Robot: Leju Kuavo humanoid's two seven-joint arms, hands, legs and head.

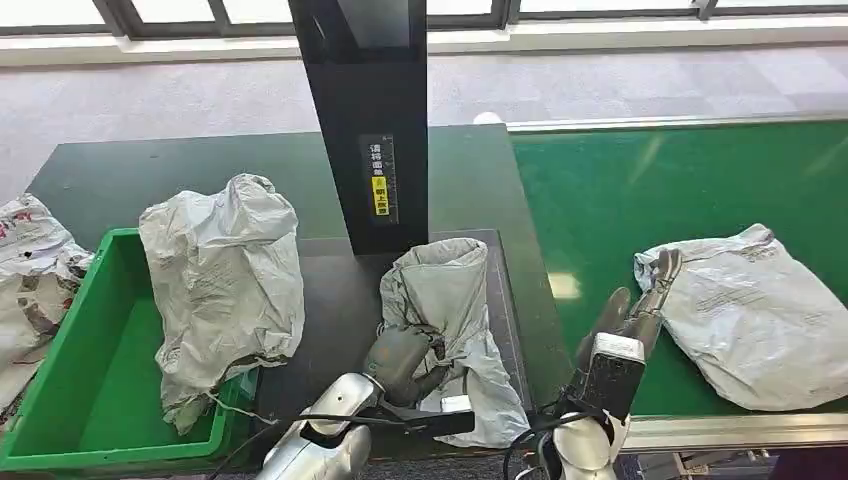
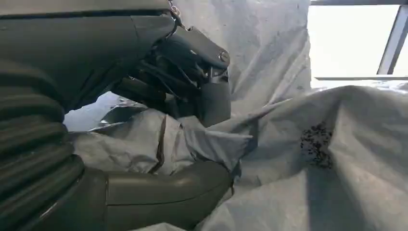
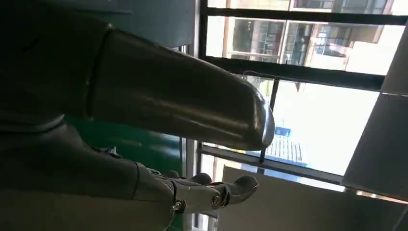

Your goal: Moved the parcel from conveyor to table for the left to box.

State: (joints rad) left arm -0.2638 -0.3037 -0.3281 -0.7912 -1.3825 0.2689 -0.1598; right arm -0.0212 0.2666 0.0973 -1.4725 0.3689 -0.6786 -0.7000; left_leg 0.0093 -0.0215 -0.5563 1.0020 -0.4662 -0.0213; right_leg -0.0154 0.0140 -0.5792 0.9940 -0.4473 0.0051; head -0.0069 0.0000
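Note:
A grey plastic parcel (image 1: 447,320) lies on the dark table (image 1: 330,300) in front of the black post. My left hand (image 1: 405,360) grips its near left side; in the left wrist view the thumb (image 2: 163,192) and fingers (image 2: 192,77) pinch a fold of the grey parcel film (image 2: 207,139). Another grey parcel (image 1: 745,315) lies on the green conveyor (image 1: 680,190) at the right. My right hand (image 1: 635,315) is raised with straight fingers near that parcel's left edge, its fingertips in the air, holding nothing. In the right wrist view the right hand (image 3: 159,125) has its fingers extended.
A large crumpled grey bag (image 1: 225,285) hangs over the right wall of the green box (image 1: 95,390) at the left. More printed white bags (image 1: 30,270) lie left of the box. The black post (image 1: 370,120) stands behind the table parcel.

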